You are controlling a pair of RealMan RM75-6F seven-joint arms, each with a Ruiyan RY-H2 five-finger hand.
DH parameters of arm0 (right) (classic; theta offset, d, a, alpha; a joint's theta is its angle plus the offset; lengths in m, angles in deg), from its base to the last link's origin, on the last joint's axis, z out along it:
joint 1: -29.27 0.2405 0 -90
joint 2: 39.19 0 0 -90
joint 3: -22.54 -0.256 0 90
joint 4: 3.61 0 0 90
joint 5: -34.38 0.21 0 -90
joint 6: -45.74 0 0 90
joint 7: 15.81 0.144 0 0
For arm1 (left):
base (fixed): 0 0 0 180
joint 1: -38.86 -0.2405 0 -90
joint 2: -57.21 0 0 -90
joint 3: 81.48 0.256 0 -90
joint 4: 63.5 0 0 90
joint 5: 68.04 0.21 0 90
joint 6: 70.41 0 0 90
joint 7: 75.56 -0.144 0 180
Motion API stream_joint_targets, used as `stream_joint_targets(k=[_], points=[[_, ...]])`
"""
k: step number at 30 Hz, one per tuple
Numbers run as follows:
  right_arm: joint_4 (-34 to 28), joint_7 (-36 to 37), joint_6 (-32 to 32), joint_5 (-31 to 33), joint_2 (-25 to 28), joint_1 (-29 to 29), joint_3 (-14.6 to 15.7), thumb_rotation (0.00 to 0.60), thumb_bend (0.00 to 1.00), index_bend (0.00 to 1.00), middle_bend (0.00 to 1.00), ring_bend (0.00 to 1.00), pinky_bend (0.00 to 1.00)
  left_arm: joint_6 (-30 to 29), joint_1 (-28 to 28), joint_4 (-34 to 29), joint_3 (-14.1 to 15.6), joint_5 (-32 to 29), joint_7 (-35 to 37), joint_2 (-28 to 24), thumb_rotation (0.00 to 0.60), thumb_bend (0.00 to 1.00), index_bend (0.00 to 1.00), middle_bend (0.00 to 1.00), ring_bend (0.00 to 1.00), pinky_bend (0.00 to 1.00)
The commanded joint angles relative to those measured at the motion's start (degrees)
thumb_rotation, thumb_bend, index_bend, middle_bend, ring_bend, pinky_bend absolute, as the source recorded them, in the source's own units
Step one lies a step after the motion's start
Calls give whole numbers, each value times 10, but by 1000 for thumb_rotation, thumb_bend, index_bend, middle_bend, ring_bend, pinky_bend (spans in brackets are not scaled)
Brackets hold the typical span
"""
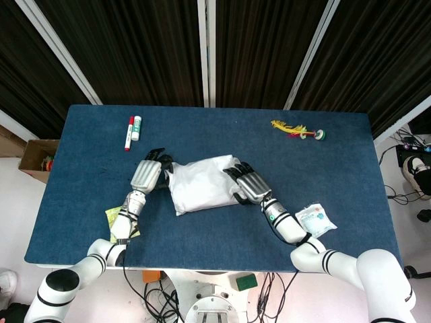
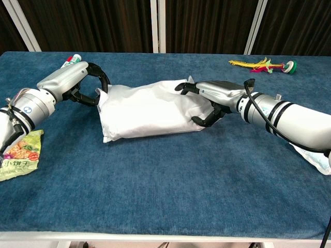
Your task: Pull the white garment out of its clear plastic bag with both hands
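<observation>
The white garment in its clear plastic bag [image 1: 202, 183] [image 2: 147, 111] lies on the blue table [image 1: 337, 168], slightly tilted. My left hand [image 1: 149, 173] [image 2: 77, 82] is at the bag's left end. Its fingers [image 2: 101, 81] arch over and touch the top left corner. The thumb sits lower, and a gap shows between them. My right hand [image 1: 249, 185] [image 2: 212, 98] grips the bag's right end, fingers over the top and thumb hooked under the edge. The garment is fully inside the bag.
A red marker [image 1: 128, 133] and a green-capped marker [image 1: 137, 127] lie at the back left. A feathered toy [image 1: 296, 130] [image 2: 264, 64] is at the back right. A snack packet [image 2: 18, 152] lies beneath my left forearm, and a white packet [image 1: 315, 219] beside my right forearm.
</observation>
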Motion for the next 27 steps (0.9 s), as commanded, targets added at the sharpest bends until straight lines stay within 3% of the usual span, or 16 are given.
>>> stream_joint_targets(k=[1,7,17,21,27], points=[[10,-14,13,4,-10,-6,-4,600,300,283,229,30,87,1,-1,-1,2,0,1,-1,600,511,666,314,108,115],[3,-17,30,-1,3,-13,-5,600,300,290,232,32,87,0,-3,-5,5,2,3,-3,600,511,666,314,108,115],[-60,-5,46,-6,75,-25,-12,600,298,293,213,32,87,-5,-6,-19,8,3,-1,-11,600,510,667,314,108,115],[-81,-5,32,-4,114,-18,-20,600,298,293,209,32,87,-7,-7,-28,9,3,-6,-16,600,511,667,314,108,115],[-63,-57,-25,23,142,24,-43,600,299,291,203,32,87,-8,-8,-42,10,3,-17,-22,600,511,672,314,108,115]])
